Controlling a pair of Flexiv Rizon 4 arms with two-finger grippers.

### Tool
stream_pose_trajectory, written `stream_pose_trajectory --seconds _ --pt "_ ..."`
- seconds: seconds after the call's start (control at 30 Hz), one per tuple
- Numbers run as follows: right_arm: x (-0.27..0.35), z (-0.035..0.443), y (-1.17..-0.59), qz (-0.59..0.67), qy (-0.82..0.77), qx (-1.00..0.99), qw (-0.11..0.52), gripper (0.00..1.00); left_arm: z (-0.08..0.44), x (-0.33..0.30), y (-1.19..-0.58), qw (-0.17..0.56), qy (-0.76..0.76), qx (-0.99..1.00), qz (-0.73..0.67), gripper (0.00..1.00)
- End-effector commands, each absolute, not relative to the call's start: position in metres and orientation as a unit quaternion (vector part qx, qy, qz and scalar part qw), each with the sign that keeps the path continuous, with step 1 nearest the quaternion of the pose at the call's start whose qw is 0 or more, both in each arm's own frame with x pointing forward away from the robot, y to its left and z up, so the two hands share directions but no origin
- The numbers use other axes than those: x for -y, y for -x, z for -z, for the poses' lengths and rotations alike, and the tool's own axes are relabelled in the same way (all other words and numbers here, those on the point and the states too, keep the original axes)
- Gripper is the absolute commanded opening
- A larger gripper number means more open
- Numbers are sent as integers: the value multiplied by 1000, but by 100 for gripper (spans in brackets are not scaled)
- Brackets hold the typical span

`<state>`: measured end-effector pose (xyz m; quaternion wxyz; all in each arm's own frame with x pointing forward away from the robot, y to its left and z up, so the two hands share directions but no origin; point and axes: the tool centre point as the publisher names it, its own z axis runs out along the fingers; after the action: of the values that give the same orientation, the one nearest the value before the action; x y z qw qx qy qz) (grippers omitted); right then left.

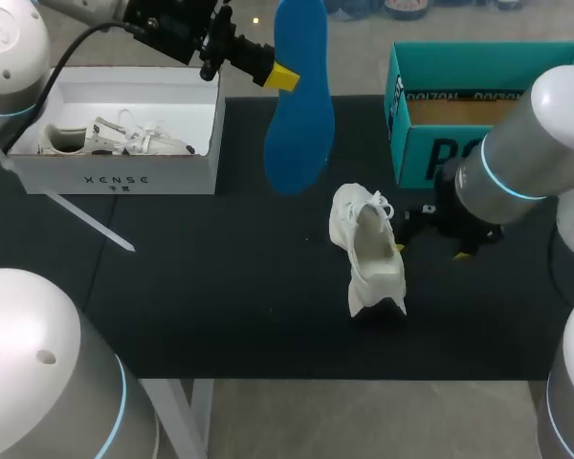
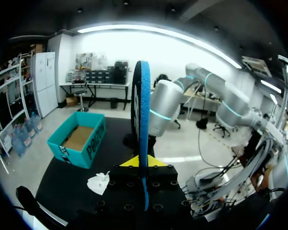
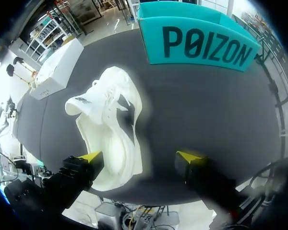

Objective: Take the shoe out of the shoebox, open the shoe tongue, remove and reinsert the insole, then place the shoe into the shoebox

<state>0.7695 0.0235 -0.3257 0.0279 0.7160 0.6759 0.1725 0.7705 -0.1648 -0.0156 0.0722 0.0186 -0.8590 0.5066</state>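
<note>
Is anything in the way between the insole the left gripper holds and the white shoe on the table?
Nothing visible. The blue insole hangs from the left gripper above the table; the white shoe lies with its opening uncovered. The open right gripper sits beside the shoe.

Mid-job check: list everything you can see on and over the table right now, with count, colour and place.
blue insole: 1, blue, held up over the table's far side
white shoe: 1, white, middle of the table
teal shoebox: 1, teal, open, far right
white box: 1, white, open, far left
second shoe: 1 that shows, white, inside the white box
table: 1, black top
left gripper: 1, yellow tips, shut on the blue insole
right gripper: 1, yellow tips, open, low beside the white shoe
</note>
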Motion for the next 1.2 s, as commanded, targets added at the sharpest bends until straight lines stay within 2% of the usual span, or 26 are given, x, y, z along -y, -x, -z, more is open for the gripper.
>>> stream_pose_trajectory --seconds 0.03,0.13,0.3,0.43,0.83,1.1,1.2 --pt "-24 327 -769 -174 -716 -675 28 100 16 165 -770 72 -19 859 -507 0" --pt "-24 327 -769 -174 -716 -675 28 100 16 165 -770 72 -19 859 -507 0" --pt "18 310 -776 -218 -700 -671 -112 100 16 165 -770 72 -19 859 -507 0" --pt "41 296 -774 -264 -674 -663 -191 100 16 165 -770 72 -19 859 -507 0" --pt "60 262 -755 -306 -602 -675 -297 100 16 165 -770 72 -19 859 -507 0" --pt "59 245 -780 -337 -541 -646 -420 100 16 165 -770 72 -19 859 -507 0" --pt "48 243 -786 -344 -534 -633 -443 100 16 165 -770 72 -19 859 -507 0"
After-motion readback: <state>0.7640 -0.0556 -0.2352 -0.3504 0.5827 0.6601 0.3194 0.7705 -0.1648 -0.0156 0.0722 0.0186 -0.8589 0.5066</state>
